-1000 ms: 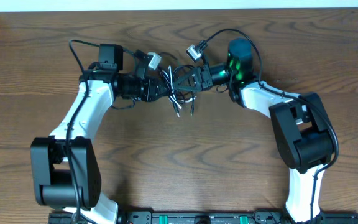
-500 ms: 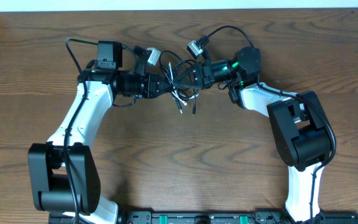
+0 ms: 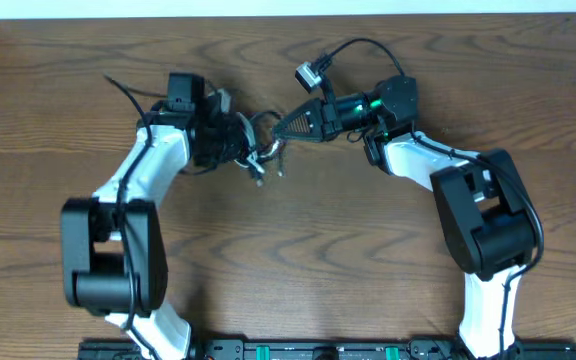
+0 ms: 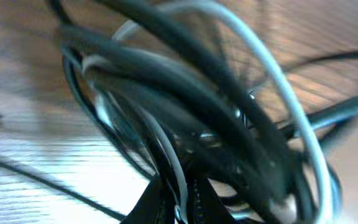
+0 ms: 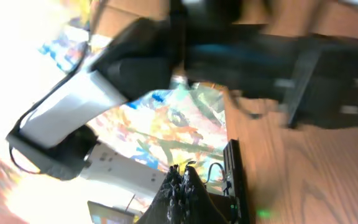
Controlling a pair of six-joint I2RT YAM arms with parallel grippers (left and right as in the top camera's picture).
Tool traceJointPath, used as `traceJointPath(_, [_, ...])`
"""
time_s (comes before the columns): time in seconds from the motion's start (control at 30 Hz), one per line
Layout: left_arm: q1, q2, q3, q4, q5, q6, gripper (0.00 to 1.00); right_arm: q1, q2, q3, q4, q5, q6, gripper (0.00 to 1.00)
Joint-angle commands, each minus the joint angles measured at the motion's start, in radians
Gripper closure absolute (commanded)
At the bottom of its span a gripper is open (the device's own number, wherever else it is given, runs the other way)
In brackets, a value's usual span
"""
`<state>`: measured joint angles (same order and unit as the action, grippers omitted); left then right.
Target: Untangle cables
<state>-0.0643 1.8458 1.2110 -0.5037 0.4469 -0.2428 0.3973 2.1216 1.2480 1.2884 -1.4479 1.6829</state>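
Overhead view: the left hand (image 3: 246, 148) is pinched shut on the tangled cables (image 3: 260, 158), black cord (image 4: 166, 68) and white cord (image 4: 272, 81) looped together, at the far middle of the bench (image 3: 298, 260). The right hand (image 3: 284, 127), closed and seemingly empty, points at them. It should probably open, take one white loop, and draw it out slowly.

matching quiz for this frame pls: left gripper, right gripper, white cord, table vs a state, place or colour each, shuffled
1. left gripper
2. right gripper
3. white cord
4. table

A. brown wood grain
B. shut, just right of the cable tangle
C. shut on the cable tangle
D. pale arc looping through the tangle, close up in the left wrist view

Pairs: 1-C, 2-B, 3-D, 4-A
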Motion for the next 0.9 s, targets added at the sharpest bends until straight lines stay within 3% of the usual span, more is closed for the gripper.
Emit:
traceJointPath(0.0, [0.0,0.0,-0.01,-0.002,-0.122,-0.051,0.92,0.004,-0.019,0.014,0.002,-0.021,-0.005,0.99])
traceJointPath(0.13, [0.0,0.0,-0.01,0.001,-0.116,-0.051,0.92,0.004,-0.019,0.014,0.002,-0.021,-0.059,0.98])
traceJointPath(0.2, [0.0,0.0,-0.01,0.001,-0.115,-0.051,0.92,0.004,-0.019,0.014,-0.005,-0.021,-0.092,0.87])
traceJointPath(0.27, [0.0,0.0,-0.01,0.001,-0.114,-0.063,0.92,0.005,-0.019,0.014,-0.036,-0.021,-0.122,0.82])
traceJointPath(0.37, [0.0,0.0,-0.01,0.002,-0.079,-0.073,0.92,0.005,-0.019,0.014,-0.145,-0.007,-0.214,0.81])
traceJointPath(0.47, [0.0,0.0,-0.01,0.005,-0.029,-0.073,0.92,0.02,-0.019,0.013,-0.422,0.064,-0.386,0.81])
traceJointPath(0.63, [0.0,0.0,-0.01,0.013,0.053,-0.066,0.92,0.062,-0.019,0.013,-0.717,0.171,-0.616,0.83])
traceJointPath(0.87, [0.0,0.0,-0.01,0.013,0.183,-0.065,0.92,0.116,-0.019,0.013,-0.873,0.303,-0.758,0.88])
